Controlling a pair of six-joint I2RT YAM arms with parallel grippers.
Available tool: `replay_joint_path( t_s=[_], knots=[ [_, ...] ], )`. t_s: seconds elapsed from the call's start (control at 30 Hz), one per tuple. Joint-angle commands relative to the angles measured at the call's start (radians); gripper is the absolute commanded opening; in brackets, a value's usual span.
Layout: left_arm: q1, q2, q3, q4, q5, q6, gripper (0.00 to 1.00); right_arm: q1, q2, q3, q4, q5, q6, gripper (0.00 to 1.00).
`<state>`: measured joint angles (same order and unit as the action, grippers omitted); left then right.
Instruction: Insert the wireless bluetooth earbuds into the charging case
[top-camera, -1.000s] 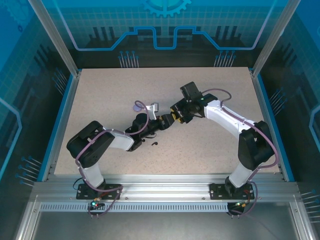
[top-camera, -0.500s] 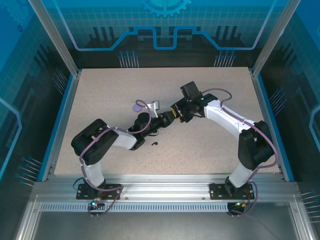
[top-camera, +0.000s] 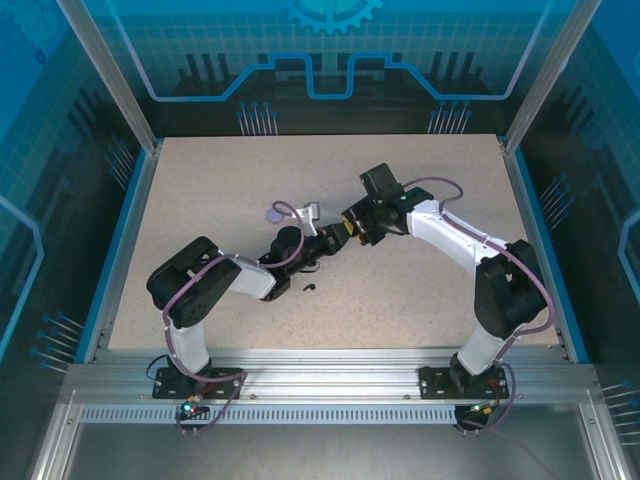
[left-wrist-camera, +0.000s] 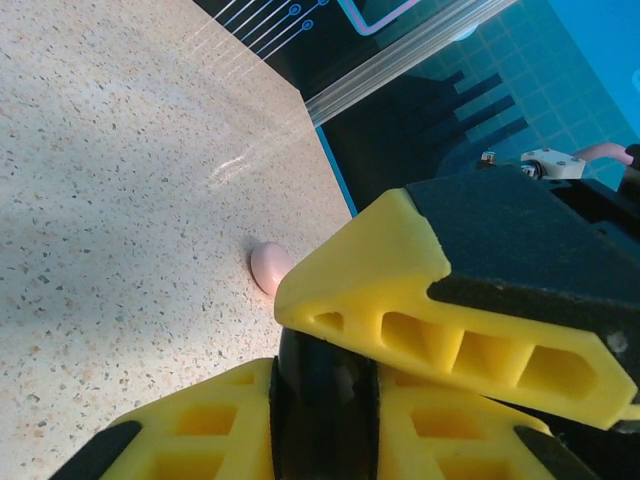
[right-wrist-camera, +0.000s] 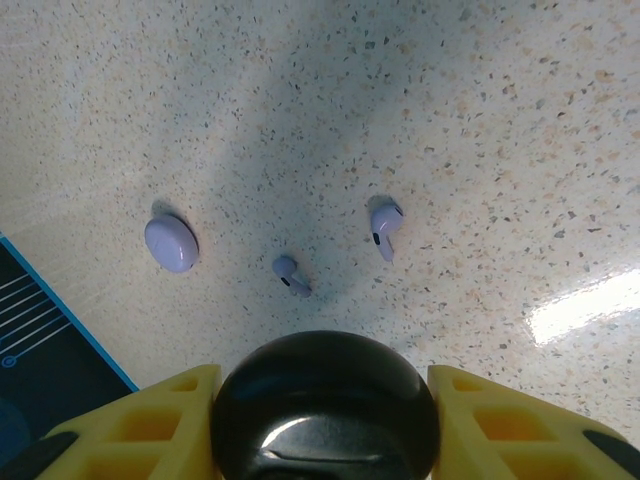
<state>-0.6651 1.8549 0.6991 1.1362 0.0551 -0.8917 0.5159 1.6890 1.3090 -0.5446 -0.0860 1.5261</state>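
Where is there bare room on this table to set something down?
Bare: the table's far strip, and the left side beyond the lilac case. Crowded: the centre, where left fingers and right fingers grip the black case, a black earbud just nearer.

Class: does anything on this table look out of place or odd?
Two lilac earbuds lie loose on the table, apart from the lilac case; a black earbud lies alone. The left gripper and right gripper seem to grip one black case.
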Motion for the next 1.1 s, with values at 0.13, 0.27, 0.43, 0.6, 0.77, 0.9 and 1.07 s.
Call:
replay_joint_path(
  t_s=[0.13, 0.27, 0.43, 0.6, 0.77, 0.9, 1.07],
  knots=[
    [-0.015, 0.03, 0.028, 0.017, -0.032, -0.011, 0.08, -0.002, -0.012, 0.007, 0.002, -0.047, 0.008, 0.43],
    [-0.015, 0.012, 0.013, 0.013, -0.026, -0.04, 0.0, -0.038, -0.026, 0.016, 0.002, -0.053, -0.016, 0.79],
    [-0.003, -0.082, -0.004, -0.104, 0.012, -0.032, 0.0, -0.122, -0.105, 0.019, -0.059, -0.022, -0.132, 0.89],
    [0.05, -0.198, -0.004, -0.276, 0.146, 0.03, 0.0, -0.198, -0.214, -0.096, -0.042, -0.039, -0.318, 0.89],
    [0.136, -0.292, 0.014, -0.407, 0.339, 0.125, 0.0, -0.216, -0.322, -0.283, 0.168, -0.123, -0.606, 0.88],
    [0.18, -0.348, 0.048, -0.511, 0.469, 0.199, 0.0, -0.206, -0.438, -0.445, 0.407, -0.234, -0.77, 0.88],
    [0.194, -0.42, 0.074, -0.627, 0.54, 0.274, 0.0, -0.182, -0.516, -0.515, 0.491, -0.337, -0.897, 0.87]
  ],
)
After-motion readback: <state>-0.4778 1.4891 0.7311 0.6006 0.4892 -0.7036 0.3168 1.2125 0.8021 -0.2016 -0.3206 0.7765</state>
